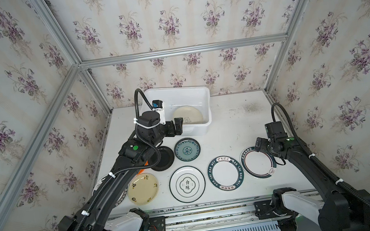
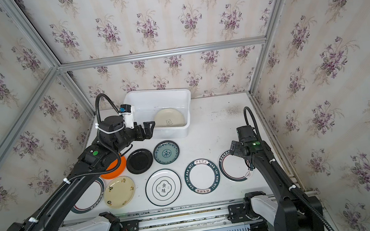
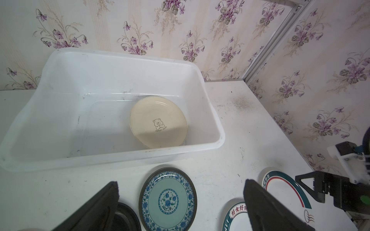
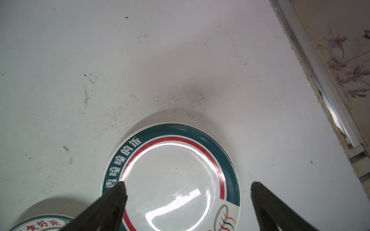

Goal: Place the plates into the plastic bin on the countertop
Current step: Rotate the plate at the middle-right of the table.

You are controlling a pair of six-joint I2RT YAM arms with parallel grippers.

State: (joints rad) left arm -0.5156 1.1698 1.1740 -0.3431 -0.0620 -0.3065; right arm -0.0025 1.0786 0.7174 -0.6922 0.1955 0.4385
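Toward the left of the countertop [image 1: 228,120], the left gripper [image 1: 176,127] hung wide and empty just in front of the plastic bin [image 1: 195,130]. Its arm crossed over the orange plate [image 2: 115,169] and black plate [image 2: 139,161]. One cream plate [image 1: 187,115] lay inside the bin, toward its right end; eight others sat flat on the top. A careless descent there could have knocked the bin's near wall and shoved it. Farther right, the right gripper [image 4: 188,187] stood equally wide and empty over the red-and-teal-rimmed plate [image 1: 256,165]. That plate lay flush, so fingers might have skidded off its glossy lip or pushed it into the lettered plate [image 1: 225,173].
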